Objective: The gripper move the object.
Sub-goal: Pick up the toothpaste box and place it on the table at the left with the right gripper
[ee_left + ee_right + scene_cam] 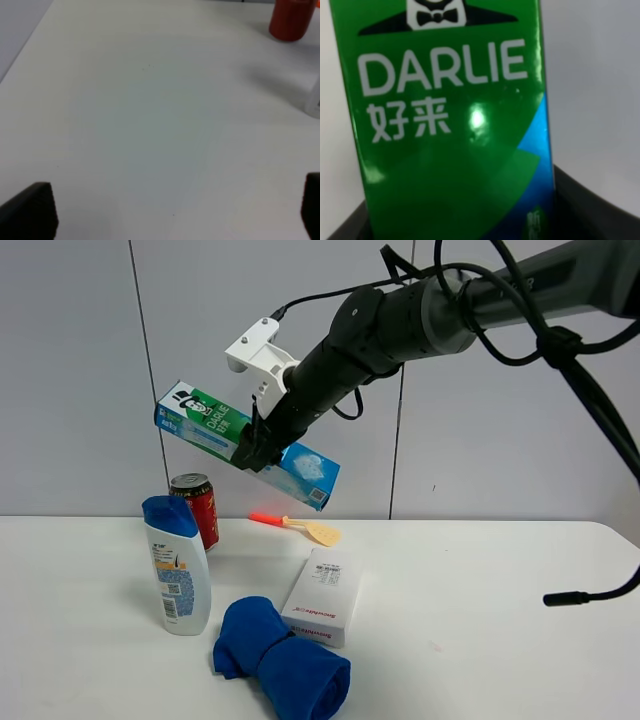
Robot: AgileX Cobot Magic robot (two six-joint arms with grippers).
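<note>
- The left pincer (170, 210) hung released, tips wide apart, above the table (150, 100).
- The toothpaste carton (205, 422) was tilted in mid-air above the can (197, 502) and the shampoo bottle (178, 565).
- The right pincer (255, 448) gripped the carton near mid-length. A slipping grip could drop it and topple them.

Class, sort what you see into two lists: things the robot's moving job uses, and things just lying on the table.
In the job: right gripper, toothpaste carton.
Lying about: shampoo bottle, red can, white box, blue cloth, small spatula.
</note>
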